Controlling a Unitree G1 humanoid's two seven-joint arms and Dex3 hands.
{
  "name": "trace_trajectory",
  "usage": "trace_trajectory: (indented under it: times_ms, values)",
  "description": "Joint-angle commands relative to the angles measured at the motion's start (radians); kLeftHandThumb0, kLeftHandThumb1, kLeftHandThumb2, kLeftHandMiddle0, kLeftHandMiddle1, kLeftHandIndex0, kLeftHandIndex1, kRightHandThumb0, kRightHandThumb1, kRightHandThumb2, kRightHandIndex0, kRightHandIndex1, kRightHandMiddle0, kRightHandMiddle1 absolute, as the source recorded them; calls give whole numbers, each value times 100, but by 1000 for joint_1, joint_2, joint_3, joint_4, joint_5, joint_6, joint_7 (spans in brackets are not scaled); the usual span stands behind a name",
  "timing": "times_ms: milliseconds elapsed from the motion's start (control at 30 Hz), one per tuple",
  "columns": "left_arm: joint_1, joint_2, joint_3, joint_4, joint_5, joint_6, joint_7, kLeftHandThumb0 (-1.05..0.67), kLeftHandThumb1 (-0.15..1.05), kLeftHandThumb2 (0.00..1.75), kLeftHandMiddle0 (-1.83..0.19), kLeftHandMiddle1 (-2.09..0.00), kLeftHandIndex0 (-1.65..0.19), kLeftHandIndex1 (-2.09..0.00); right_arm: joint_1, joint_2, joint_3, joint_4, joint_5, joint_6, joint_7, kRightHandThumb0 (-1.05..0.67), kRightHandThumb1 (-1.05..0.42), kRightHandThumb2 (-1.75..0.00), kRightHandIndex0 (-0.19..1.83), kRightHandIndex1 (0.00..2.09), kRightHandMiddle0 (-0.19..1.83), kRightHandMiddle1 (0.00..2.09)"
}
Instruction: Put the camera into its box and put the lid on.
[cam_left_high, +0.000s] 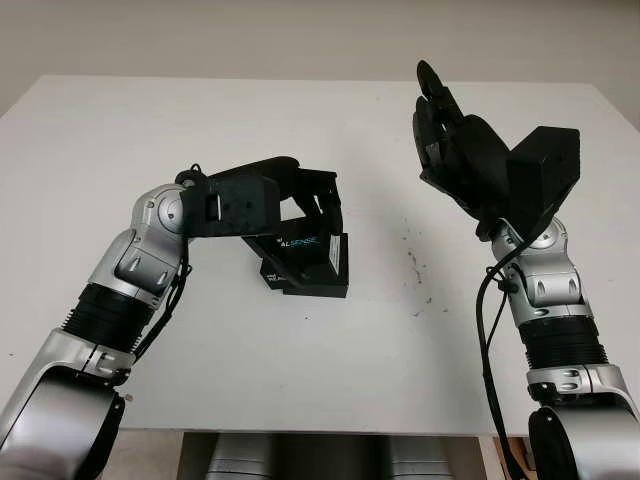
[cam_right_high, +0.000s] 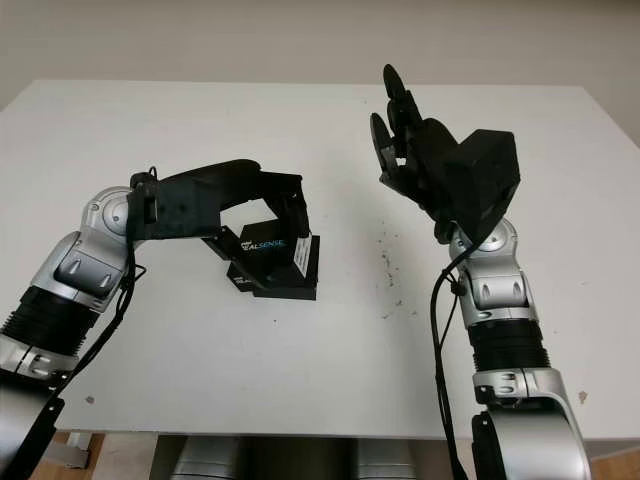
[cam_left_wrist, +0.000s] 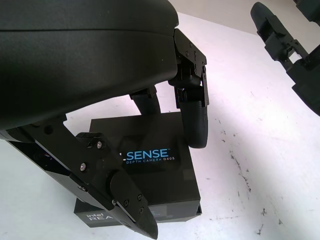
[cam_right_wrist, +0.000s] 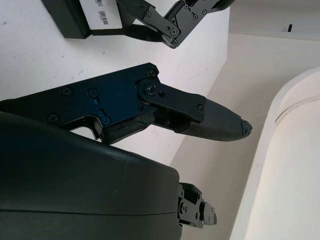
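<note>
Left eye view puts the black camera box, lid not yet fitted on, flat on the white table a little toward 9 o'clock of centre, its printed top facing up. From the left wrist view the lid sits slightly askew over the base, whose edge peeks out below. The left hand arches over the box, fingers curled down around it; whether they actually press the lid cannot be told. At 2 o'clock, well apart from the box, the right hand is raised above the table, released and holding nothing.
</note>
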Motion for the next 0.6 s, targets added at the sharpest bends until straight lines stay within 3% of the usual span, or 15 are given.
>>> trace_trajectory:
  times_ms: [0,300,433,567]
  values:
    - [-13,-16,-17,3,5,-6,3,-11,91,5,-44,-143,-35,-150,4,-6,-6,-13,2,-9,2,-72,-105,-75,-19,0,-19,3]
    - [-14,-73,-26,20,50,6,103,-7,92,5,-36,-151,-30,-157,3,-4,-7,-18,0,0,-4,-74,-105,-74,-19,0,-19,3]
    - [-17,-97,-55,-23,122,95,136,-11,92,6,-34,-167,-30,-163,2,-1,-4,-20,-1,4,-7,-74,-105,-74,-19,0,-19,2]
    - [-2,-121,-68,-75,160,177,148,-9,93,6,-29,-165,-29,-166,4,4,-5,-25,3,5,-10,-72,-105,-74,-19,0,-19,2]
